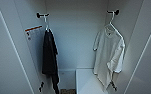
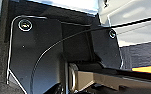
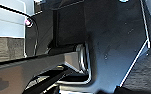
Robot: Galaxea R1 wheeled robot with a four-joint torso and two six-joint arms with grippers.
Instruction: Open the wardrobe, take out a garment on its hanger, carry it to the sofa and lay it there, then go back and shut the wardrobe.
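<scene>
The wardrobe (image 1: 76,37) stands open before me in the head view, its two white doors swung out to left and right. Inside on the right hangs the garment (image 1: 108,55), a white T-shirt, on a thin white hanger (image 1: 112,22) hooked over a dark peg. A black T-shirt (image 1: 50,56) hangs from another peg on the left. The sofa is out of view.
The inner left wall (image 1: 8,55) carries a small label with an orange strip (image 1: 33,28). The right door (image 1: 146,60) angles outward. A white ledge (image 1: 87,81) sits low inside the wardrobe, right of centre. Dark floor shows in the wrist views.
</scene>
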